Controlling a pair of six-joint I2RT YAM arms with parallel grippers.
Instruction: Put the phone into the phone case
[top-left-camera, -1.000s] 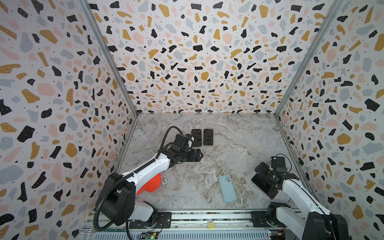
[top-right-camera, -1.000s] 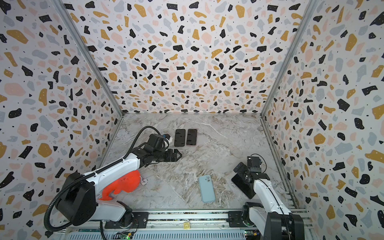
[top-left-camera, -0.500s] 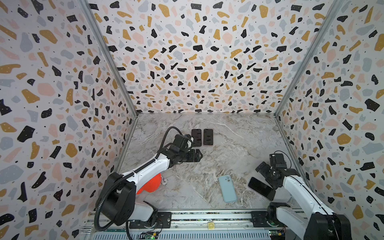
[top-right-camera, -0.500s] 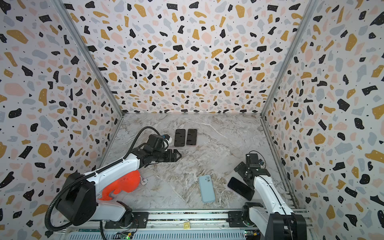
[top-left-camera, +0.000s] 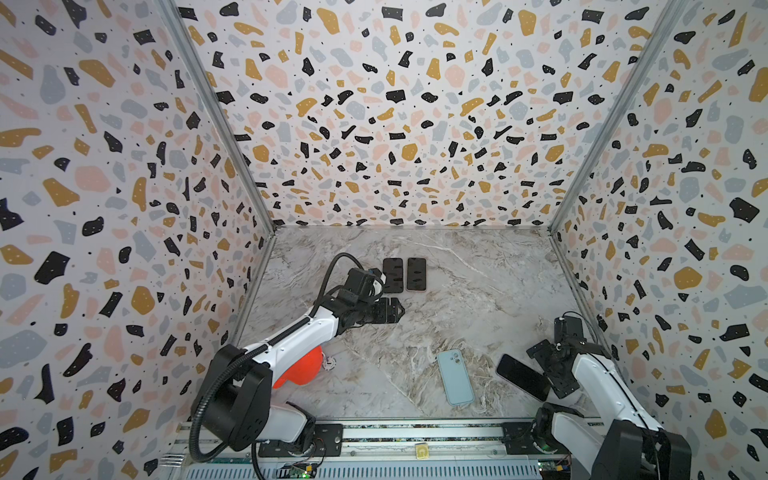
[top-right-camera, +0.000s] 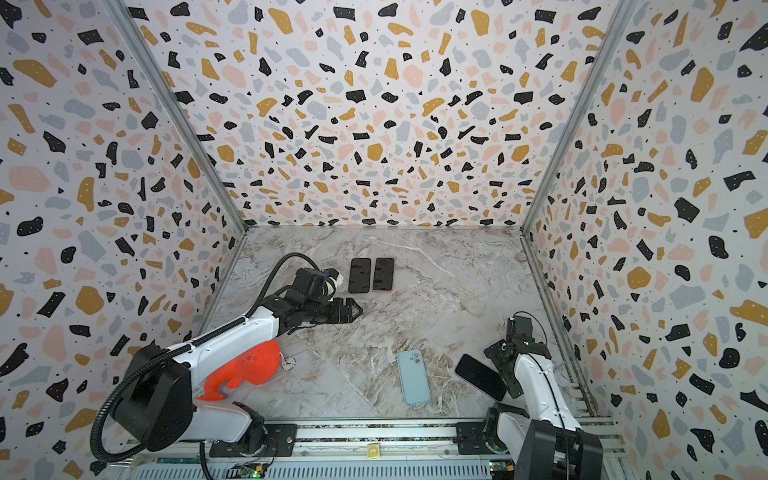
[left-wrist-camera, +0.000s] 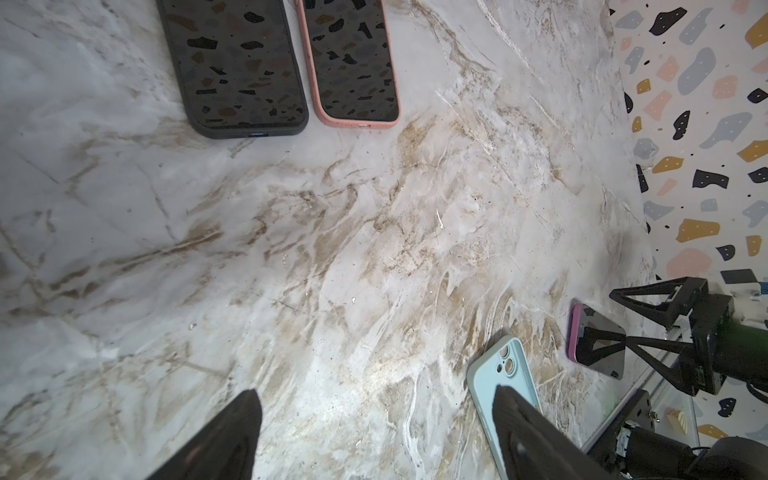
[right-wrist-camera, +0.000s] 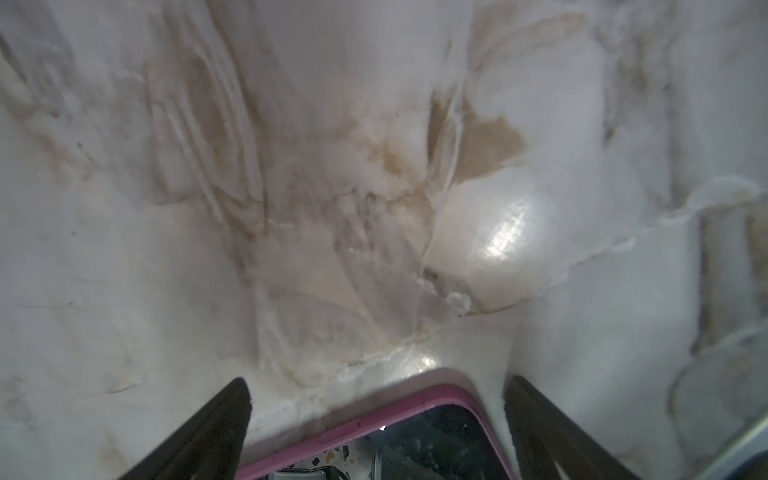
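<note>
A light blue phone case lies back up near the table's front, its camera cutouts toward the back. Just right of it, the phone with a pink-purple edge lies screen up on the table. My right gripper is open at the phone's right end. One phone corner sits between the fingers, with a gap on each side. My left gripper hangs open and empty over the table's middle left.
Two more phones lie side by side at the back, one in a black case and one in a pink case. An orange-red object sits under my left arm. Patterned walls enclose three sides, and a metal rail runs along the front.
A second ago the phone was up in my right gripper. It now lies on the table, and the gripper has shifted back to its right end. The left arm has not moved.
</note>
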